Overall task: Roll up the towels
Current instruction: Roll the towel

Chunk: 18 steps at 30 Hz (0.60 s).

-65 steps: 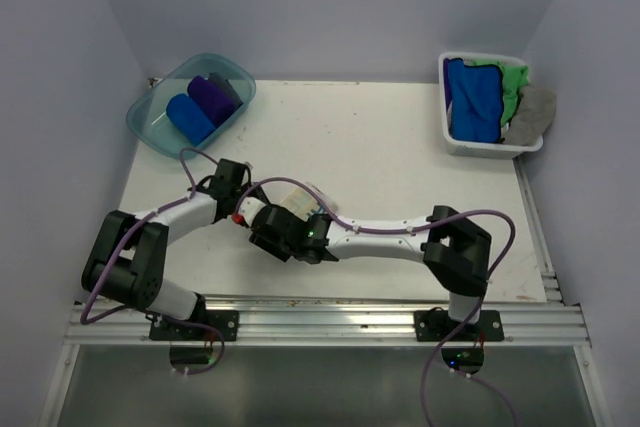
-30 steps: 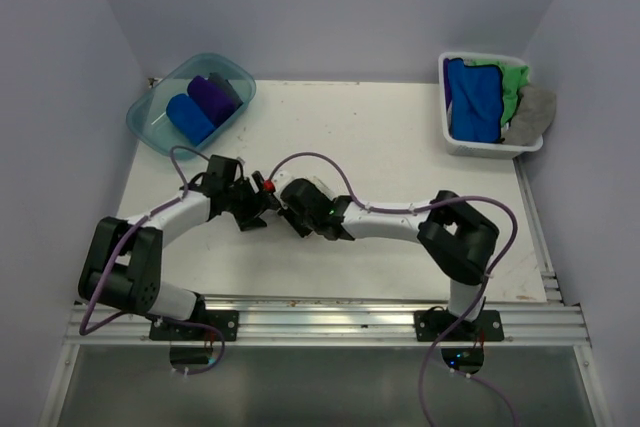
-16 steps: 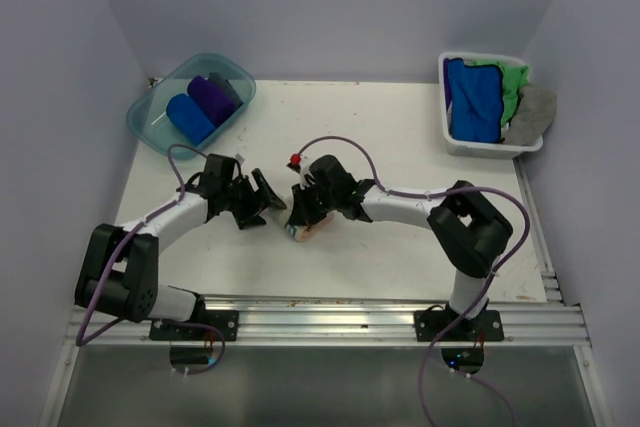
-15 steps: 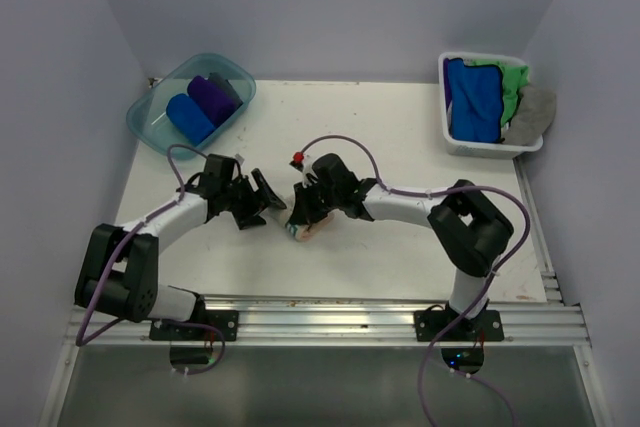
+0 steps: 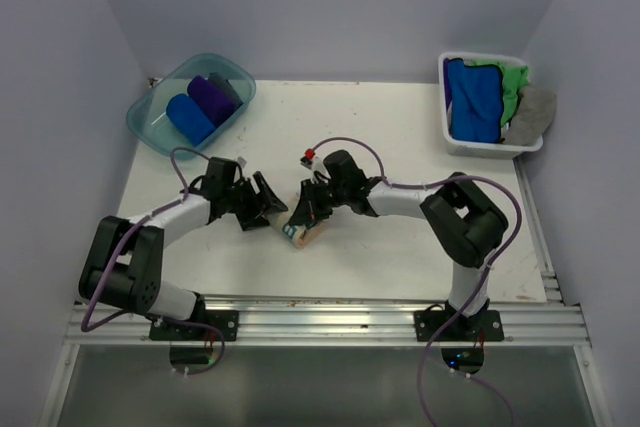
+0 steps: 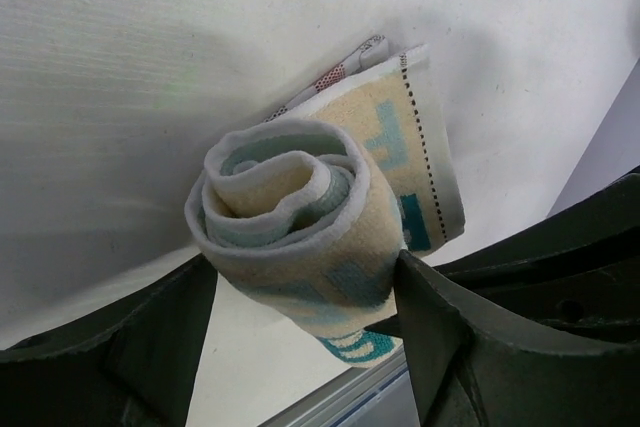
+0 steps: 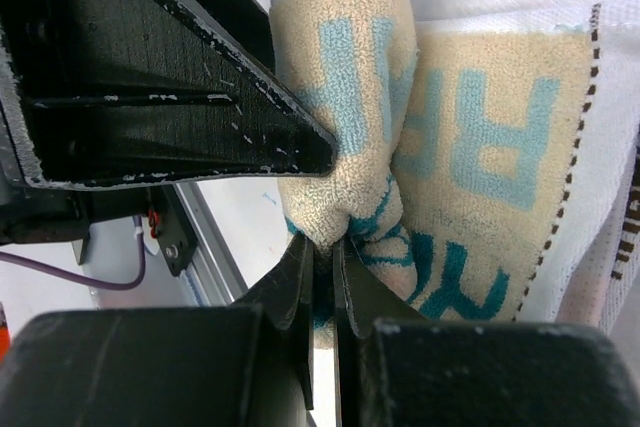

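**Fig. Cream towel held between two claws, table centre.**

The cream towel (image 6: pixel 290 237), teal-lettered and wound into a loose roll, lies in the gap of the left claw (image 6: pixel 305 269). That claw is spread, with one finger on each side of the roll. The finger on the view's right (image 6: pixel 470 347) appears to touch the cloth. Contact at the other finger cannot be told.

In the left wrist view the spiral end of the roll faces the camera. Its long axis therefore runs straight ahead of the left claw, along its reach and not across it. A loose flap trails beyond the roll, on the far side.

The right claw (image 7: pixel 322 247) is pressed together and pinches the cream towel (image 7: pixel 480 157) at the end of the roll nearest it. The lettered flap spreads to one side of its fingers. A left-claw finger (image 7: pixel 170 97) sits just beside the roll on the other side.

From above, the left claw (image 5: pixel 272 205) and right claw (image 5: pixel 303 209) meet nose to nose over the cream towel (image 5: pixel 303 234). Both are at the cloth, and neither is clearly nearer.

Judgement: with the axis in line with the left claw, closing would grip the roll across its width, so the coming move depends on that alignment.
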Each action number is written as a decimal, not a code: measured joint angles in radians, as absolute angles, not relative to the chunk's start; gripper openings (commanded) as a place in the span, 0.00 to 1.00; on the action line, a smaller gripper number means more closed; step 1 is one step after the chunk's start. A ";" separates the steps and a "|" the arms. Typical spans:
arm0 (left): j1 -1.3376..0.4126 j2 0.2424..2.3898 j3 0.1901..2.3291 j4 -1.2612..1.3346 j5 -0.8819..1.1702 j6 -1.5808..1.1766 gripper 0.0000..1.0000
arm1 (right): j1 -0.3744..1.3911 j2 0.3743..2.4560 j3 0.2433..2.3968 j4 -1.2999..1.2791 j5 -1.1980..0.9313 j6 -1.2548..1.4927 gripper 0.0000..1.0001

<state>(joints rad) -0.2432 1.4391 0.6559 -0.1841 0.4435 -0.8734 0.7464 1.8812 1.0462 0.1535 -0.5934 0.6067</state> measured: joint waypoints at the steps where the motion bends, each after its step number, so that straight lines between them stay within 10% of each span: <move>1: -0.243 1.446 0.656 -0.178 0.447 -0.875 0.70 | 0.745 1.884 1.045 0.157 -0.596 0.611 0.00; 11: -0.243 1.495 0.639 -0.122 0.463 -0.881 0.77 | 0.742 1.913 1.045 0.173 -0.620 0.626 0.00; 18: -0.245 1.544 0.639 -0.081 0.483 -0.900 0.53 | 0.739 1.913 1.045 0.157 -0.610 0.613 0.12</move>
<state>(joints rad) -0.2447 1.5436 0.6388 -0.0814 0.4831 -0.9001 0.7391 1.9129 1.0454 0.1566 -0.6102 0.6128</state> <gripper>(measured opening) 0.573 0.055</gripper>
